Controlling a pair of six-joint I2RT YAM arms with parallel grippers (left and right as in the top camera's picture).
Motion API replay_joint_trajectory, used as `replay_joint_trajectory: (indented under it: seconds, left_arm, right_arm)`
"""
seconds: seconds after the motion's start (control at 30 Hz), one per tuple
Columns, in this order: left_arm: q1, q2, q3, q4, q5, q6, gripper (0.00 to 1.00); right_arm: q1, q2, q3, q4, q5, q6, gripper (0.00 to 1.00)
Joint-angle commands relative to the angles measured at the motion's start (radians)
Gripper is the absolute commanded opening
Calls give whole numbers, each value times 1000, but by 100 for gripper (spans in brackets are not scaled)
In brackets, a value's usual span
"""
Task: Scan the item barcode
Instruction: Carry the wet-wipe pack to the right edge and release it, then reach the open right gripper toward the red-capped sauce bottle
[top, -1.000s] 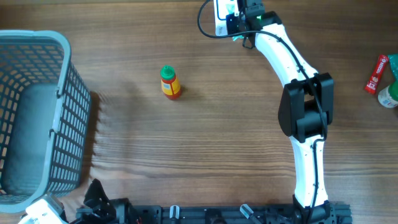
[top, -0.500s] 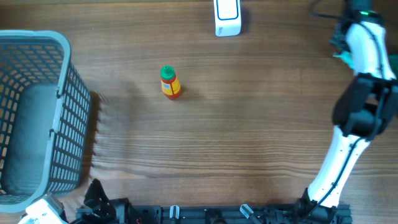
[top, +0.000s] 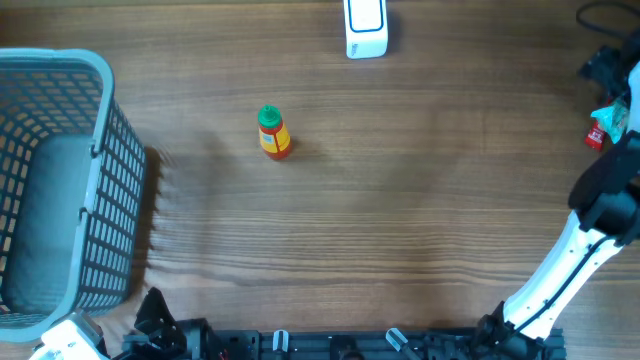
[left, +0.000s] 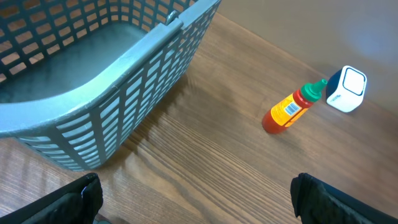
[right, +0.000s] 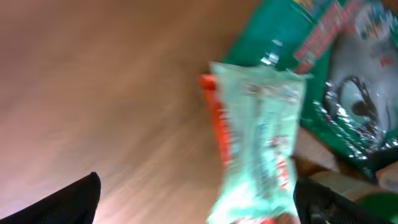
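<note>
The wooden table (top: 400, 230) fills the overhead view. The grey-blue basket (top: 122, 190) takes its left edge. The right arm (top: 570, 270) rises along the right edge, its wrist at the upper right.

The white scanner (top: 365, 28) lies at top centre, well apart from that wrist. A bottle (top: 272, 132) with a green cap stands left of centre. In the left wrist view its label shows a white barcode patch, too small to read.

The item is likely the pale green packet (top: 597, 133) at the right edge, lying on a red one. In the right wrist view it lies directly below the right gripper (right: 196, 186), its long axis running top to bottom of the frame with a slight tilt. It partly overlaps a green bag (right: 348, 81). That view is blurred: there is printing on both, but no word or brand can be read and no barcode can be made out.

The right gripper's fingers stand wide apart and hold nothing. The left gripper (left: 196, 183), at the lower left of the overhead view, is also wide and empty. The right arm is far nearer the packet. After a grasp, the scanner lies up and to the left.
</note>
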Motion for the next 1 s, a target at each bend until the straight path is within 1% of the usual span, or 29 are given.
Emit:
replay_joint_trajectory:
  seconds: [0.0,0.1,0.2,0.27,0.3,0.33,0.43,0.47,0.5,0.53,0.6,0.7,0.8,0.83,0.97]
  left_arm:
    - [7,-6,2,3,1,16,100]
    - [7,-6,2,3,2,16,100]
    - [7,-6,2,3,1,16,100]
    - [7,-6,2,3,1,16,100]
    - [7,-6,2,3,2,16,100]
    - [7,-6,2,3,1,16,100]
    - [7,-6,2,3,2,16,100]
    - [7,-6,2,3,1,16,100]
    - [7,-6,2,3,1,16,100]
    - [7,-6,2,3,1,16,100]
    - [7,-6,2,3,1,16,100]
    - [7,-6,2,3,1,16,100]
    - [7,-6,2,3,1,16,100]
    - [7,-6,2,3,1,16,100]
    - [7,-6,2,3,1,16,100]
  right_arm:
    - [99,-184,23,0,-162,14,100]
    - [222,-242,23,-19,-266,28,100]
    - [319,-248,23,-55,-340,175,100]
    - [388,-248,22,-118,-444,356,100]
    - [417,-248,21,-138,-487,406,100]
    - [452,-247,21,-157,-535,422,100]
    - [575,-236,13,-176,-570,449,100]
    - [602,-230,1,-177,-596,486,100]
    - [639,-216,-19,-175,-671,543,100]
    - [680,-188,-39,-145,-785,563,100]
    - [731,-126,-42,-101,-933,579,100]
    - [778,-16,-42,-49,-1070,682,99]
    - [810,63,-42,22,-1192,696,99]
    - [824,83,-42,29,-1222,695,100]
    - [860,125,-42,35,-1208,696,100]
